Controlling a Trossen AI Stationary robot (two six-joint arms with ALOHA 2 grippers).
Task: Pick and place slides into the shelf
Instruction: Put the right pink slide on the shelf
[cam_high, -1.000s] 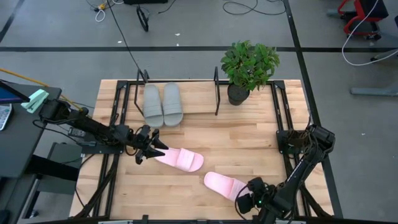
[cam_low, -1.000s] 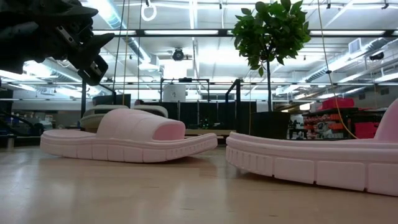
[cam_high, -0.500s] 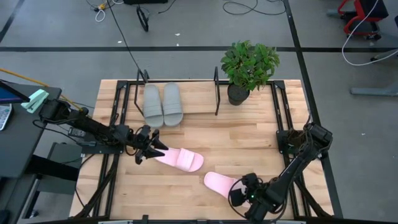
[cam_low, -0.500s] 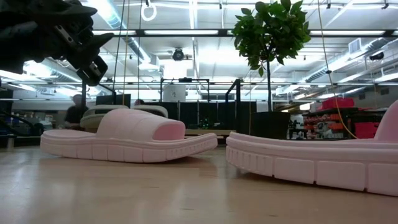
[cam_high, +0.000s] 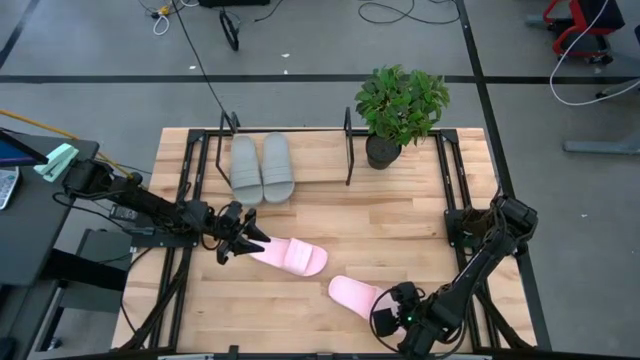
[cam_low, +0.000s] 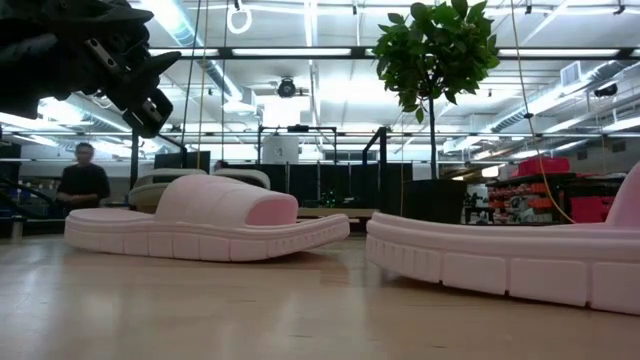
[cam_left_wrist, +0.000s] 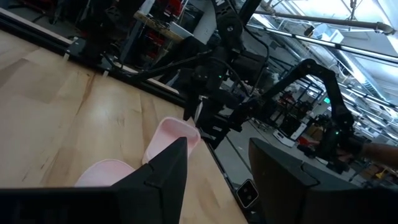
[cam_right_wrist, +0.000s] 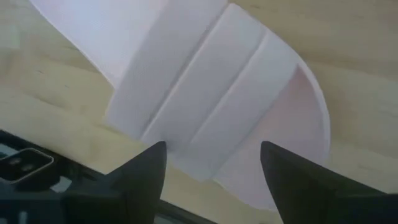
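Observation:
Two grey slides (cam_high: 262, 168) lie side by side on the shelf (cam_high: 348, 150) at the table's far side. One pale pink slide (cam_high: 290, 256) rests sole-down mid-table. My left gripper (cam_high: 258, 240) hovers open and level high above that slide's left end (cam_low: 90, 220). A second pink slide (cam_high: 355, 294) lies near the front edge. My right gripper (cam_high: 388, 312) points steeply down over its ribbed strap (cam_right_wrist: 205, 99), open, with a finger on either side. My right gripper stands open over the near pink slide's strap (cam_right_wrist: 186, 143), coming from above. The slide lies flat on the table. I cannot tell whether the fingertips (cam_right_wrist: 146, 168) touch it.
A potted green plant (cam_high: 400, 105) stands at the shelf's right end. Bare wood lies between the two pink slides and the shelf. Black rails run along the table's left and right sides. A person (cam_low: 83, 180) is in the room behind.
My right gripper has edged slightly toward the table's left over the near pink slide and turned a little. Both pink slides lie where they were.

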